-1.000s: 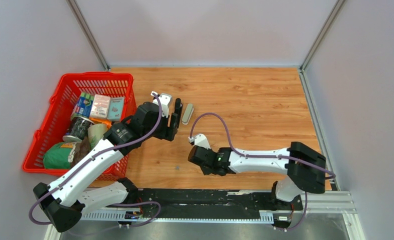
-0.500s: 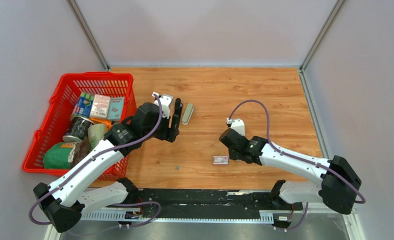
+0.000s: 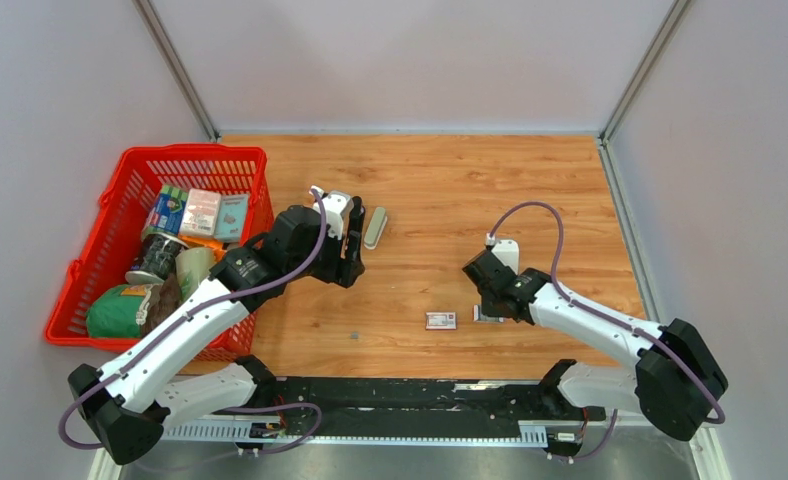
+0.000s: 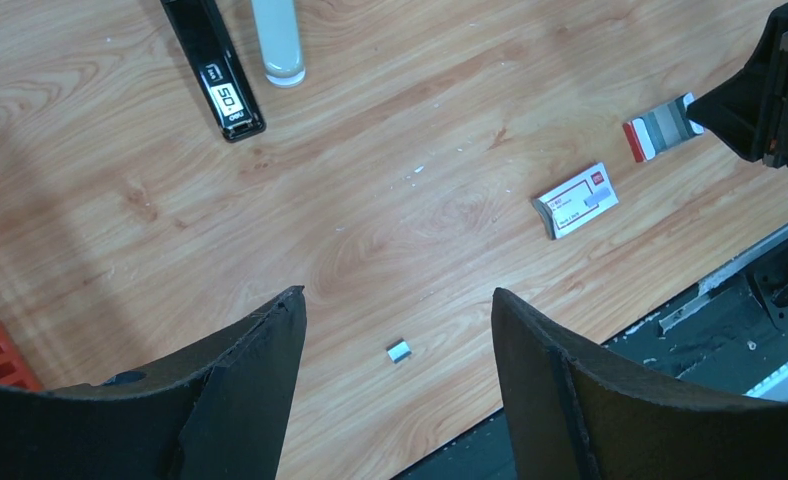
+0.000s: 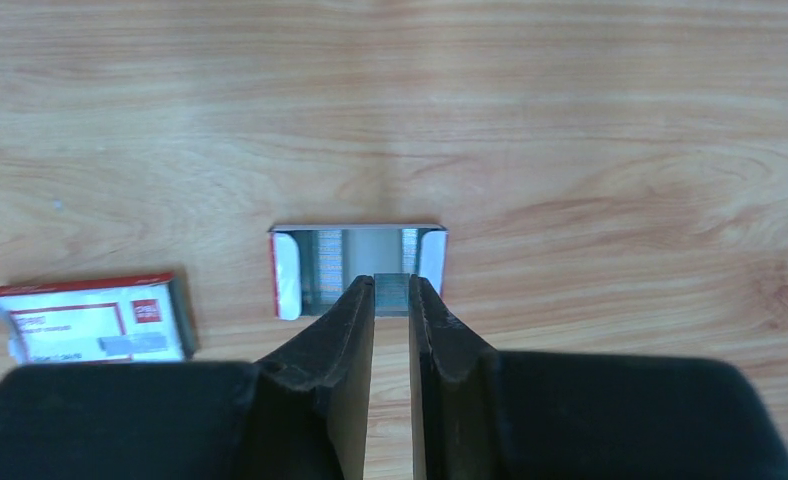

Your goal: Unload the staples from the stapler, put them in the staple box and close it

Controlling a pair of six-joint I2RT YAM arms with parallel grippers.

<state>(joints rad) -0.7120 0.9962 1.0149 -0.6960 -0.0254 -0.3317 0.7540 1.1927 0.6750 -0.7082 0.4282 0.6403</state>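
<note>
right gripper (image 5: 392, 284) was clamped on the short silvery strip of staples (image 5: 391, 294), tips over the open white cardboard tray (image 5: 286, 275) on the wooden table (image 5: 570, 120). left gripper (image 4: 395, 300) hung wide open, empty, well apart from the black stapler (image 4: 213, 65).

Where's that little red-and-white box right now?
In the overhead view the box lies flat on the table near the front edge, right of centre, just left of the right gripper, which pinches staples over an open tray.
</note>
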